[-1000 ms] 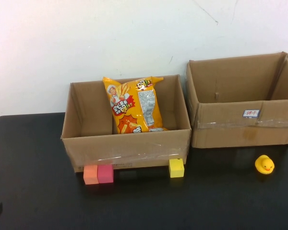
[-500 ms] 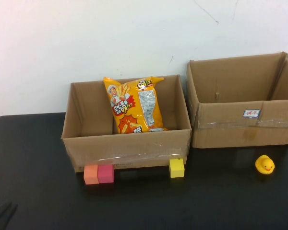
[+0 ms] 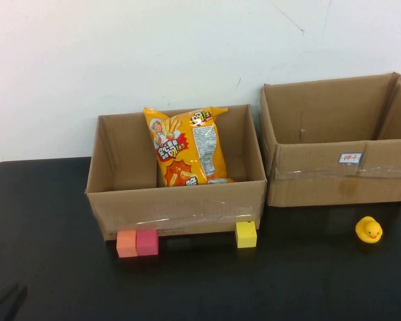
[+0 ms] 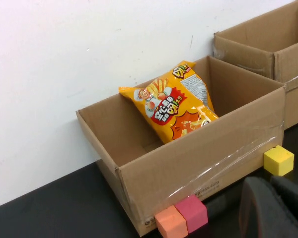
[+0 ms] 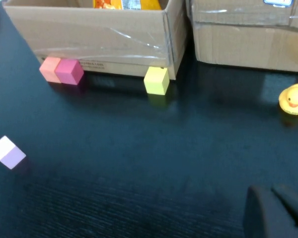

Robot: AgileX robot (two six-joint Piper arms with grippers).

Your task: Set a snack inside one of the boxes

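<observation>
Left brown corrugated cardboard box (image 3: 176,207): matt, raw paper finish, glossy clear tape strip across the front. Right brown cardboard box (image 3: 341,177): same matt board, taped, small white paper label. Orange foil snack bag (image 3: 187,147): glossy printed plastic film, crinkled. Black bench (image 3: 287,281): dark matt top with a faint fine grain, slight sheen. Orange (image 3: 126,243), pink (image 3: 147,242) and yellow (image 3: 246,235) cubes: matt, foam-like. Small yellow duck (image 3: 368,229): smooth rubbery plastic. White wall (image 3: 120,60): matt paint, scuffed.
</observation>
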